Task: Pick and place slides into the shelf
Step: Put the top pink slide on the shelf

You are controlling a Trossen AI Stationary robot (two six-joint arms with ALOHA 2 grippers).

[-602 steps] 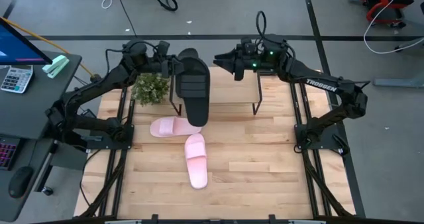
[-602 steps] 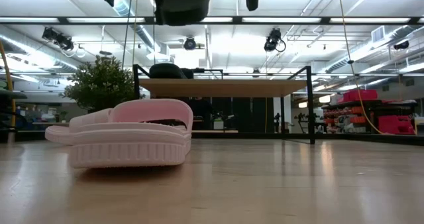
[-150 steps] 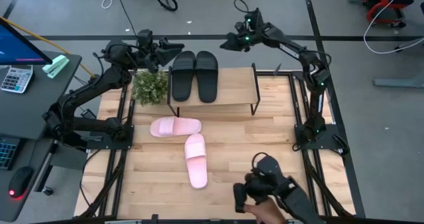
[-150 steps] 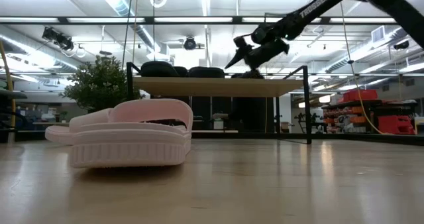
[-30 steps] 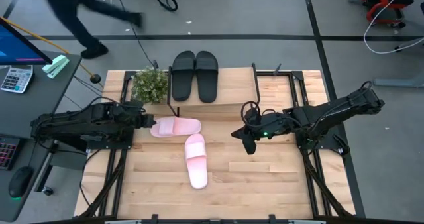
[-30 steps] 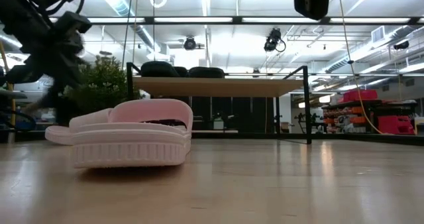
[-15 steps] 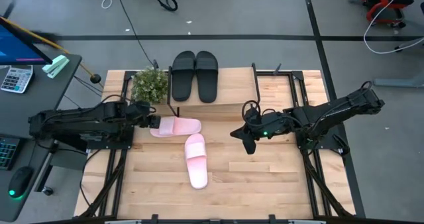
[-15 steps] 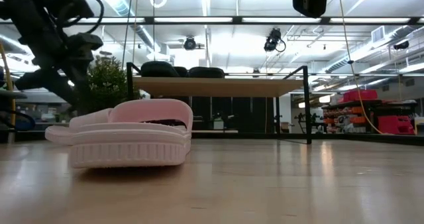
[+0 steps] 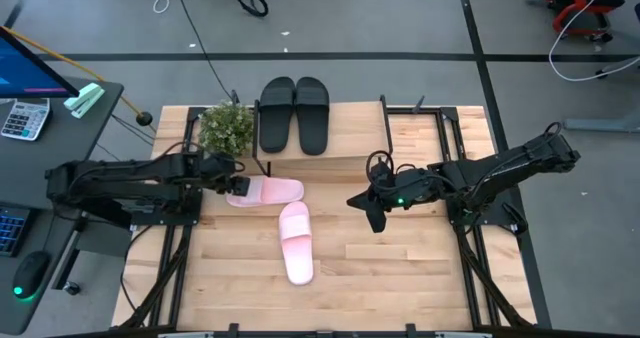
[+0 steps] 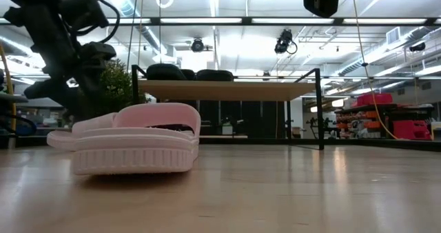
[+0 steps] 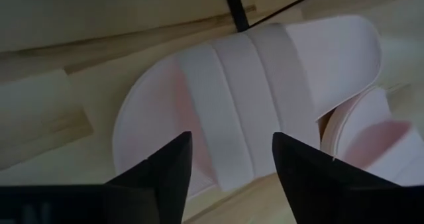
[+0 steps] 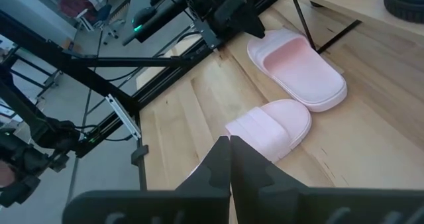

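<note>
A robotics lab or workshop hall is shown. A slatted wooden table (image 9: 400, 268) is set on a grey concrete floor (image 9: 350, 18) crossed by loose cables (image 9: 585, 48). Exposed ceiling beams, strip lights (image 10: 207, 54) and mounted cameras (image 10: 286, 43) are seen overhead, and red equipment (image 10: 403, 126) behind.

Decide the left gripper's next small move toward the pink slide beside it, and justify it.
Probably ease forward and close on the strap: the left gripper is open, fingers either side of the pink slide strap, nothing held. Two black slides already sit on the shelf.
</note>
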